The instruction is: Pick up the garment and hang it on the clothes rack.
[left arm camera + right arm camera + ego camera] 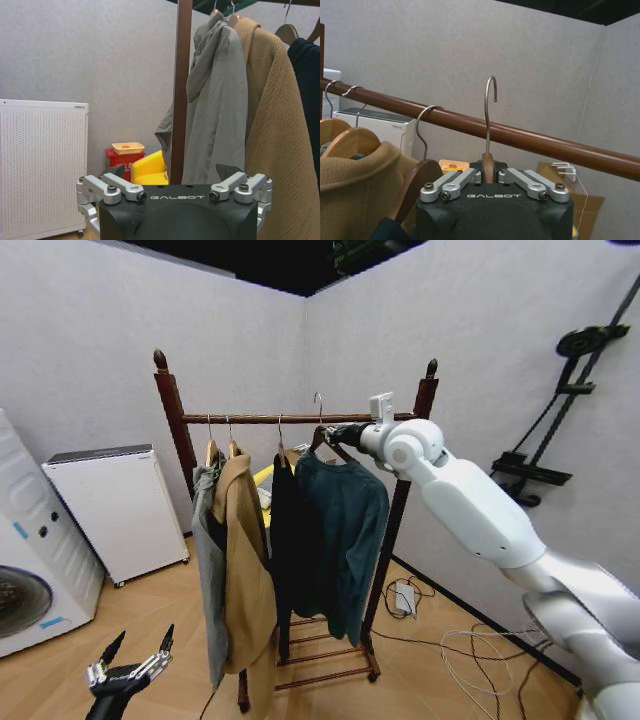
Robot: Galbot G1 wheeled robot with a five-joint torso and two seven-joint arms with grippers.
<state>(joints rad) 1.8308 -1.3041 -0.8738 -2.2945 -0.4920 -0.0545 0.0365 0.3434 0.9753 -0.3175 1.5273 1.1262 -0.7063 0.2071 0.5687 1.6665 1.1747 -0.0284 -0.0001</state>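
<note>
Here the right gripper (489, 176) is reaching up beside the bar of the clothes rack (250, 419), its jaws closing tight on the neck of a wooden hanger (489, 167) carrying the garment (345, 530). The hanger's metal hook (490, 115) is standing upright with its curve above the bar, and whether it is touching the bar cannot be told. The garment is dangling near the rack's right post, just beside a black garment (284, 540), with a tan coat (245, 560) and a grey jacket (208, 570) hanging farther left. The left gripper (135, 665) is idling low near the floor, its jaws spreading wide and holding nothing.
</note>
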